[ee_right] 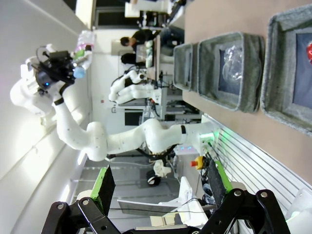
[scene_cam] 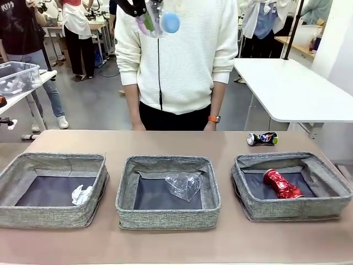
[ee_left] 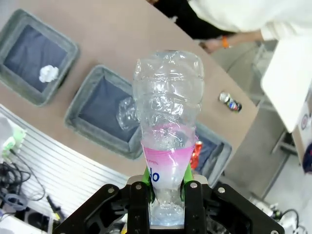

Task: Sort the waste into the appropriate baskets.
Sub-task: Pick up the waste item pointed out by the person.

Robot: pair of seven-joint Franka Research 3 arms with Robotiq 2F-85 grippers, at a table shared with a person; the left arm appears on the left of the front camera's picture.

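Left gripper [ee_left: 167, 184] clamped on bottle [ee_left: 168, 112], raised high above the baskets.
The bottle is pinched at its neck end; the right gripper [ee_right: 160, 186] is held wide open, empty. A paper ball [scene_cam: 81, 195] is noted in the left basket [scene_cam: 33, 216], a crumpled piece of clear plastic [scene_cam: 185, 185] in the middle basket [scene_cam: 165, 219], a red can [scene_cam: 282, 185] in the right basket [scene_cam: 292, 209], and a blue can [scene_cam: 262, 138] on the table [scene_cam: 220, 243] behind it.
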